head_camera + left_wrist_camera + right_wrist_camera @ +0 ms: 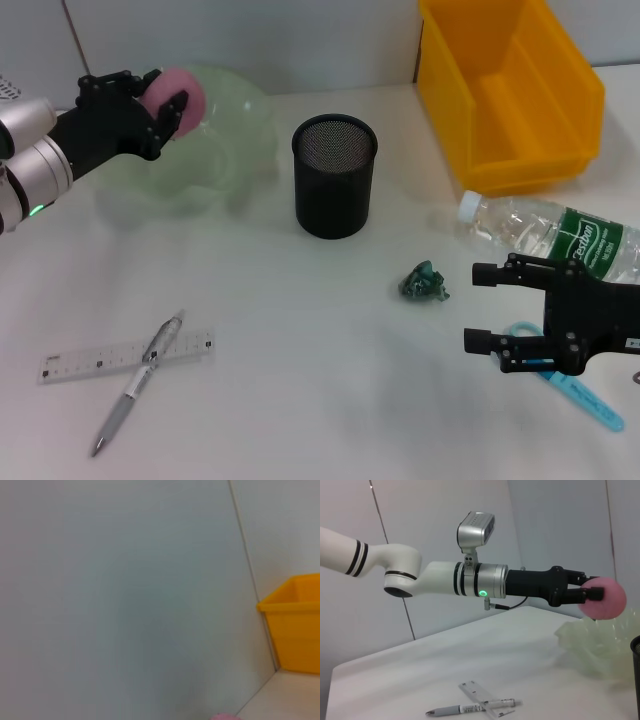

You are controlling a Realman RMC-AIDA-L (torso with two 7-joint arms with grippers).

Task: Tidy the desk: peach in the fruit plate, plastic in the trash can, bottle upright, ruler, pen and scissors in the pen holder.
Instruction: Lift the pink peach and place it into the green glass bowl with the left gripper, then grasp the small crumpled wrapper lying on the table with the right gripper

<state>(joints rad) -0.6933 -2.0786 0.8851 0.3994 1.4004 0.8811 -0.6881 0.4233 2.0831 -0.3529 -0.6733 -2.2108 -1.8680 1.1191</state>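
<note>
The left arm [395, 567] is white with black bands, then a silver wrist with a green light and a thin cable; both end effectors look matte black.

Markings on the desk: little that can be read

The green label on the lying water bottle [560, 235] carries white lettering that reads "Cestbon". The clear ruler [125, 356] shows a row of graduation marks along its edge, but no numbers can be read. The pen [138, 383] lying across it has a pale label band in the right wrist view, its print not legible.
</note>
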